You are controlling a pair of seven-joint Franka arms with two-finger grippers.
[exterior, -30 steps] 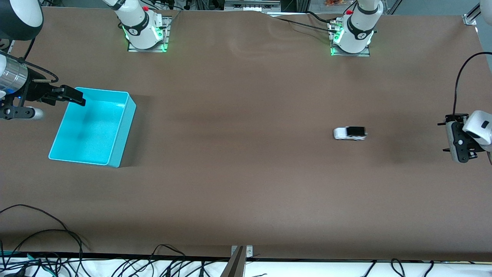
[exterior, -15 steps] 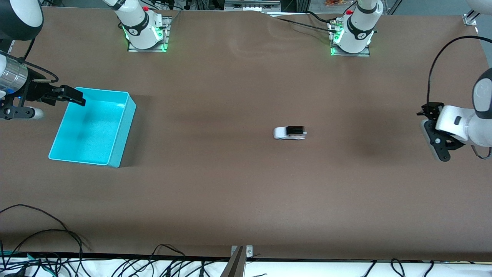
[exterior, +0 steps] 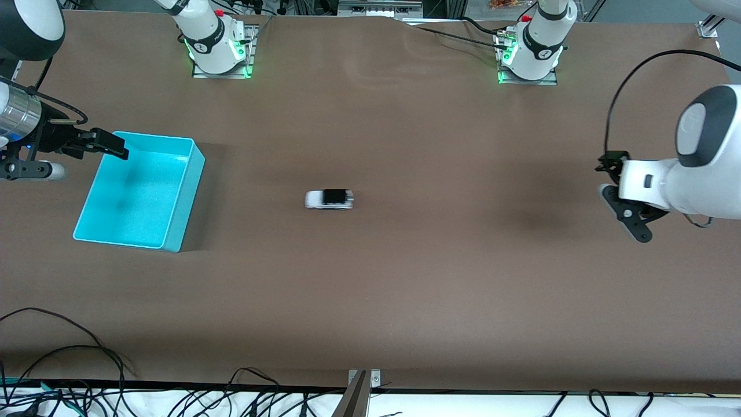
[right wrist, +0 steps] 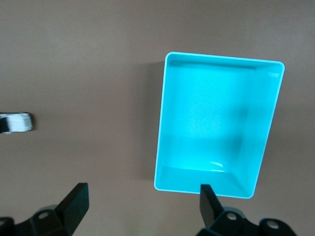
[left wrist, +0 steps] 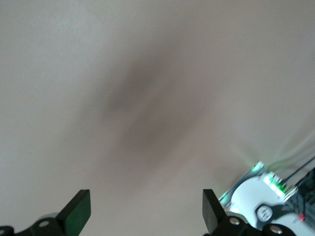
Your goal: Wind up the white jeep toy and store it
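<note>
One bare brown table [exterior: 405,289]

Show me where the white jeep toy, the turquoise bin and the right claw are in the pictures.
white jeep toy [exterior: 329,199]: front view, on its black roof.
turquoise bin [exterior: 184,201]: front view, on its outer side wall.
right claw [exterior: 118,145]: front view, between its fingertips, over the bin's edge.

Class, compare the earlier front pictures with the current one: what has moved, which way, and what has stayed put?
The jeep has rolled along the table from the left arm's end toward the bin, untouched. The left pincer, open, has swung in over the table after it. The bin and the open right pincer over its rim have stayed put.
</note>
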